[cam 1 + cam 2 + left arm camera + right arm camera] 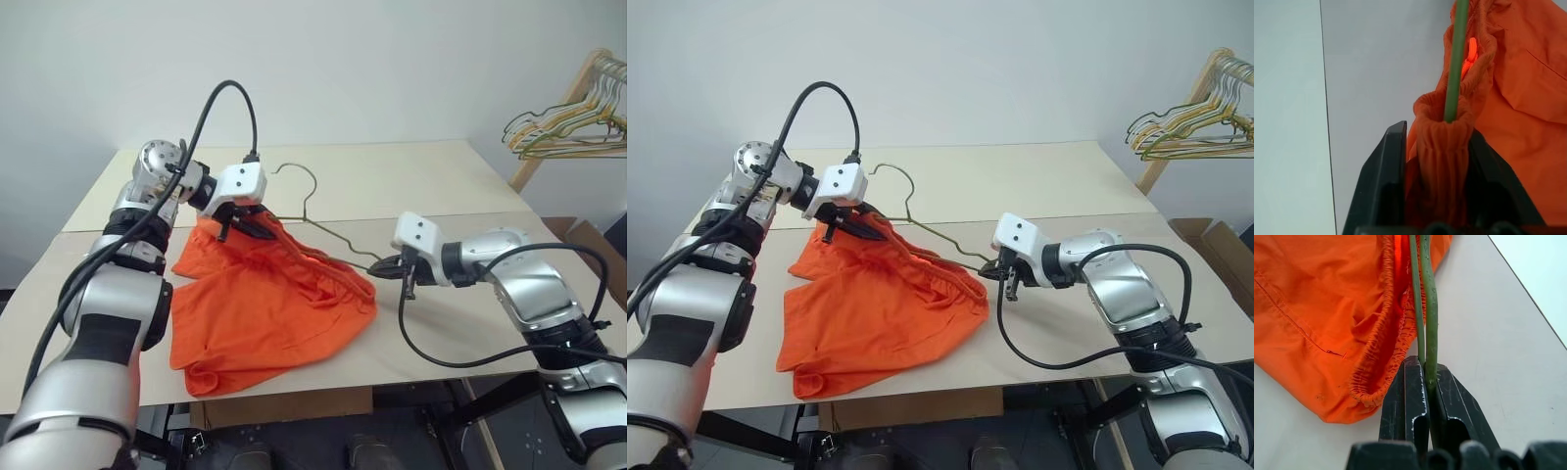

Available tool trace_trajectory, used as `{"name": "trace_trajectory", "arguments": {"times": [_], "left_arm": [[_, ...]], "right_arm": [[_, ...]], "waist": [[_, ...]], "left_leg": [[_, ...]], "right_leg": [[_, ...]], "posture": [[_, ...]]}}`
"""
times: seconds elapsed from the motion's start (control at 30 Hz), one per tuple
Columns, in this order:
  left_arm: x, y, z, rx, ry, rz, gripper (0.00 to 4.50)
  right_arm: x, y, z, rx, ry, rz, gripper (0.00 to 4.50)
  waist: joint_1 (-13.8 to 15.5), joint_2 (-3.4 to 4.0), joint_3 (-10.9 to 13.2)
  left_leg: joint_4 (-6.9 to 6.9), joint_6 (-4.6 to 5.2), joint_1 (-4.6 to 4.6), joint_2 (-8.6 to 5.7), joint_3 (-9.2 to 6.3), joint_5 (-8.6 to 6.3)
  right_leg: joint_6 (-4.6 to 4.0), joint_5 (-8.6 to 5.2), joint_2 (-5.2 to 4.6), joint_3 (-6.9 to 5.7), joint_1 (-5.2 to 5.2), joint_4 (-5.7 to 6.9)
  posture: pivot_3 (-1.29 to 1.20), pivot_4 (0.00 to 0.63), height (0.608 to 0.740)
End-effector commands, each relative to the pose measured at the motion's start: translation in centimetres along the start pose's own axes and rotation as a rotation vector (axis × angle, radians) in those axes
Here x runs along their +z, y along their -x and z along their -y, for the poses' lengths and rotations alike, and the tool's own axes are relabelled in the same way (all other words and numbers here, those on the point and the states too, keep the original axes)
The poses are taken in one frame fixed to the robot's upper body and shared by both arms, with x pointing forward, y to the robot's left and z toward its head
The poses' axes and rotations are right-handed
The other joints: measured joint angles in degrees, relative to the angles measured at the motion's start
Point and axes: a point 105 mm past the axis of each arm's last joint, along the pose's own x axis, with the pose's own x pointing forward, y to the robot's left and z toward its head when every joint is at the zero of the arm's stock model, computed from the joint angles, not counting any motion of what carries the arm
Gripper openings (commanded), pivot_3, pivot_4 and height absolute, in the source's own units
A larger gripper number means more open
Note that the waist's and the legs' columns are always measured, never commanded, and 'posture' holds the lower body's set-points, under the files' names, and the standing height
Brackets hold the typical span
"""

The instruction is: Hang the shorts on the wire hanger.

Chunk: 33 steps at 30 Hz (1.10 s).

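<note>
Looks like robot test room or lab, not home. Bare white wall behind right gripper, plain pale table beneath it, wooden rack with bunched yellow and green hangers beyond it, cardboard box beside arm.

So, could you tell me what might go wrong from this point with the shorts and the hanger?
1. The left gripper pinches the bunched waistband of the shorts around the wire hanger; letting go could let the band slide back off.
2. The right gripper clamps only the hanger's thin corner, so the wire may twist or slip.
3. Most of the fabric lies on the table and could drag.
</note>
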Motion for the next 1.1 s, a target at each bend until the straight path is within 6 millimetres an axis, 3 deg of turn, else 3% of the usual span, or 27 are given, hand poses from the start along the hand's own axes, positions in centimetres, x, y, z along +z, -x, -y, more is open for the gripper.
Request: {"name": "trace_trajectory", "arguments": {"times": [0.03, 0.1, 0.4, 0.57, 0.63, 0.77, 0.87, 1.0, 1.1], "left_arm": [[0.7, 0.4, -0.4, 0.012, -0.007, 0.016, 0.34], [0.7, 0.5, -0.3, 0.003, -0.009, 0.015, 0.02], [0.6, 0.7, 0.2, -0.027, -0.026, 0.019, 0.02], [0.3, 1.3, 0.2, -0.017, -0.049, 0.001, 0.00], [0.4, 1.8, 0.0, -0.002, -0.052, 0.001, 0.00], [0.5, 2.7, -0.3, 0.026, -0.059, 0.005, 0.00], [0.6, 3.3, -0.4, 0.042, -0.062, 0.012, 0.00], [0.4, 3.7, -0.3, 0.053, -0.060, 0.009, 0.00], [0.3, 3.8, -0.3, 0.057, -0.053, 0.014, 0.00]], "right_arm": [[2.1, 0.9, 0.2, -0.022, 0.083, 0.064, 0.00], [2.0, 0.8, 0.2, -0.022, 0.090, 0.061, 0.00], [2.1, 0.7, 0.1, -0.044, 0.199, 0.088, 0.00], [1.3, 1.5, 0.1, -0.067, 0.174, 0.101, 1.43], [0.7, 2.7, 0.6, -0.091, 0.116, 0.119, 2.09], [-0.8, 5.6, 1.1, -0.150, 0.009, 0.152, 2.09], [-2.4, 6.9, 0.0, -0.142, -0.082, 0.162, 2.09], [-3.1, 5.6, -2.4, -0.069, -0.225, 0.200, 2.09], [-3.9, 3.4, -3.0, -0.056, -0.335, 0.190, 2.09]], "waist": [[-0.07, 0.00, 0.00], [-0.16, 0.00, 0.00], [-0.43, 0.00, 0.00], [-0.51, 0.00, 0.00], [-0.47, 0.00, 0.00], [-0.42, -0.01, 0.00], [-0.27, -0.02, 0.00], [-0.70, -0.02, 0.00], [-0.94, -0.02, -0.01]], "left_leg": [[0.00, 0.00, 0.00, 0.00, 0.00, 0.00], [0.00, 0.00, 0.00, 0.00, 0.00, 0.00], [-0.01, 0.00, 0.00, 0.00, -0.01, 0.00], [0.00, 0.00, 0.00, 0.00, -0.02, 0.00], [0.00, 0.00, 0.00, 0.00, -0.02, 0.00], [0.02, 0.00, 0.01, -0.01, -0.03, 0.00], [0.01, 0.01, 0.01, 0.00, -0.06, -0.01], [0.02, 0.01, 0.09, 0.01, -0.06, -0.01], [0.02, 0.01, 0.16, 0.02, -0.05, -0.01]], "right_leg": [[0.00, 0.00, 0.00, 0.00, 0.00, 0.00], [0.00, 0.00, 0.00, -0.01, 0.00, 0.00], [0.00, 0.00, 0.00, 0.00, 0.00, 0.00], [0.00, 0.00, 0.00, -0.01, 0.00, 0.00], [0.00, 0.00, 0.00, 0.00, 0.00, 0.00], [0.00, 0.00, -0.01, -0.02, 0.05, -0.02], [0.01, 0.00, -0.02, -0.05, 0.08, -0.04], [0.01, -0.01, 0.00, -0.04, 0.13, 0.04], [0.00, -0.01, 0.02, -0.01, 0.13, 0.13]], "posture": [[-0.05, 0.000, 0.740], [-0.05, 0.000, 0.740], [-0.06, 0.000, 0.740], [-0.07, 0.000, 0.740], [-0.06, 0.000, 0.740], [-0.06, 0.000, 0.740], [-0.07, 0.000, 0.740], [-0.07, 0.000, 0.740], [-0.07, 0.000, 0.740]]}}
